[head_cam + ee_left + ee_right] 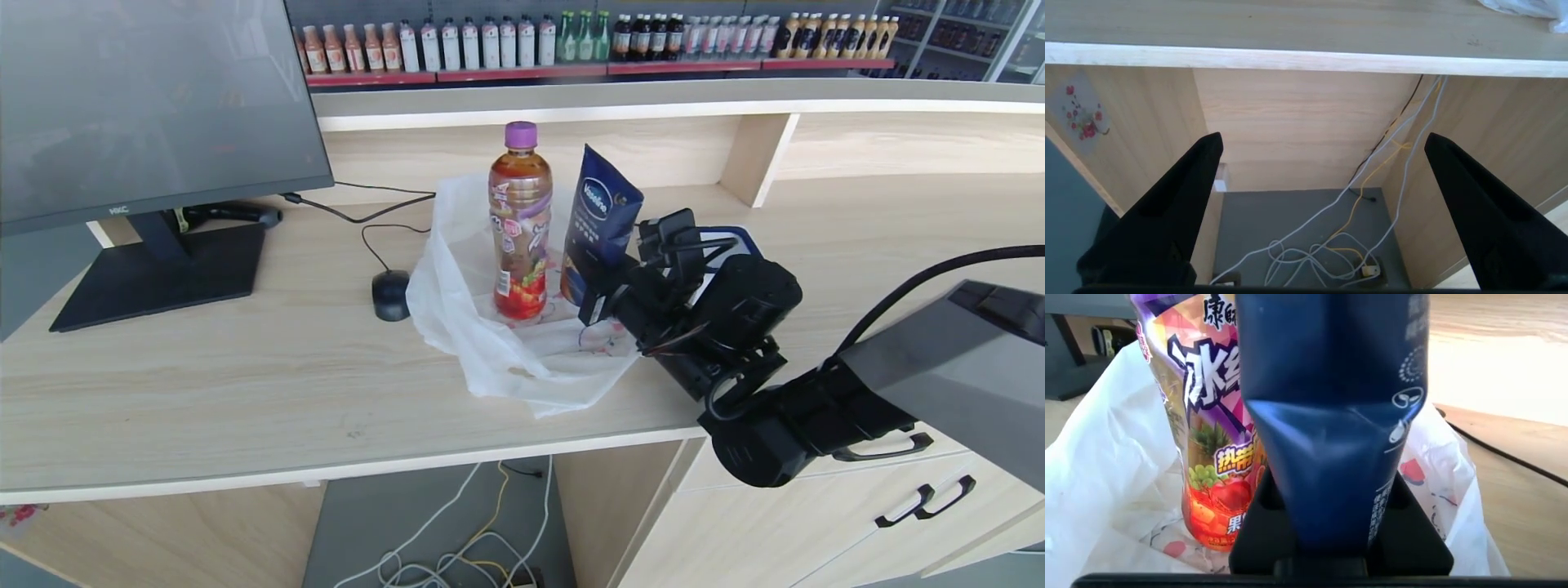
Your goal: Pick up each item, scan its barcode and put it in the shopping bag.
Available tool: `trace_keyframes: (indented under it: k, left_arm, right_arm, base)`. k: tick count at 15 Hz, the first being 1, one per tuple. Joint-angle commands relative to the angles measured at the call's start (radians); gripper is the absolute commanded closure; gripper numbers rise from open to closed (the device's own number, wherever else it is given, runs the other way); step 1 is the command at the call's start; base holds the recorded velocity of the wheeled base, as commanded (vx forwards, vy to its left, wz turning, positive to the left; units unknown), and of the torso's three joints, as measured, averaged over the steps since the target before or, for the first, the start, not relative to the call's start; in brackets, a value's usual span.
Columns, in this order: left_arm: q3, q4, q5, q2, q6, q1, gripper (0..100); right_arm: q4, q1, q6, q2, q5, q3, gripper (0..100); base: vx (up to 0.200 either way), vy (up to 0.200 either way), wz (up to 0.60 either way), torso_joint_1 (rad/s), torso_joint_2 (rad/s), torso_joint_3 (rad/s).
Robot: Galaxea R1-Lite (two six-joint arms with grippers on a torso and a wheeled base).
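bottle [520, 229] has a purple cap, amber drink, purple label with fruit pics. tube [598, 220] right beside the bottle is navy with white print, bag [490, 343] under the bottle is milky white with small red doodles

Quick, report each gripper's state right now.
Left gripper: open, fingers wide apart, holding nothing.
Right gripper: closed on the dark blue plastic squeeze tube.

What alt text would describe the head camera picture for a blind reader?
The right end effector grips a dark blue tube upright beside a drink bottle standing on a white plastic bag on a wooden counter. A monitor and mouse sit farther left.
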State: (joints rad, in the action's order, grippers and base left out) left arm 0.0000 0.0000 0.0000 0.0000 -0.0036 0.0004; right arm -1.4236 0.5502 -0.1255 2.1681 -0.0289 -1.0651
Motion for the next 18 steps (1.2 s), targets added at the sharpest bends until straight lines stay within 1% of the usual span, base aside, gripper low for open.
trace_keyframes:
  k: [1,18]
  left_arm:
    - [0.0,0.0,0.0,0.0,-0.001,0.001,0]
    - [0.0,0.0,0.0,0.0,-0.001,0.001,0]
  right_arm:
    - [0.009,-0.001,0.0,0.016,0.0,0.001,100]
    - [0.008,0.002,0.003,0.027,0.003,-0.016,100]
  base:
    - [0.0,0.0,0.0,0.0,0.0,0.0]
    - [0.0,0.0,0.0,0.0,0.0,0.0]
